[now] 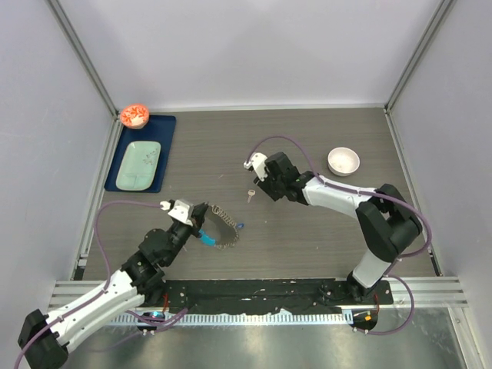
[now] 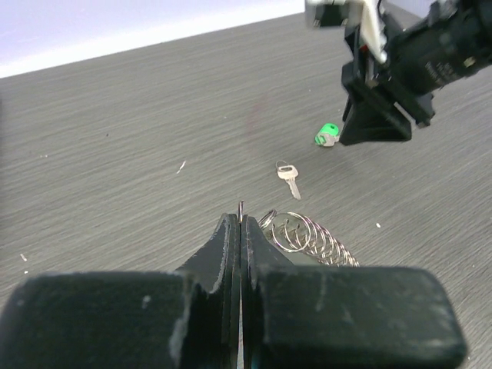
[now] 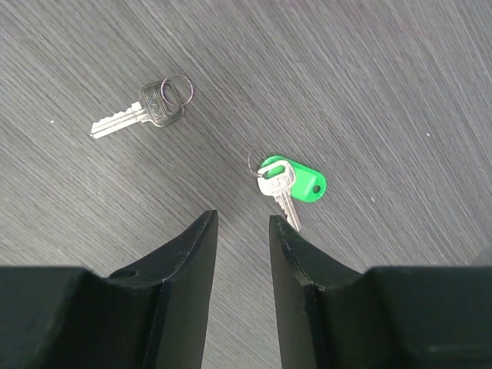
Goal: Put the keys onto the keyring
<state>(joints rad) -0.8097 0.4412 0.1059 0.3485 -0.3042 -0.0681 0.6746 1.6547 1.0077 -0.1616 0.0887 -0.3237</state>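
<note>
Your left gripper (image 2: 240,224) is pressing its fingers flat together, and a thin sliver of metal is poking out between their tips: you are holding the keyring (image 2: 311,237) by its end. Its chain is hanging coiled in the air just beyond those tips and to their right, with the light-blue strap (image 1: 206,237) curving right beside them. A little past the chain, apart from it, the silver key (image 2: 289,178) is lying flat. Farther on, your right gripper (image 3: 242,231) is hanging over the table with its fingers narrowed to a slim gap and nothing between them. The green-headed key (image 3: 296,183) is lying just ahead of that gap, its blade running up to the tip of the finger on the right of the wrist view; whether they are touching, you cannot tell. Farthest off, a white bowl (image 1: 344,161) is standing well clear of both pairs of fingers.
</note>
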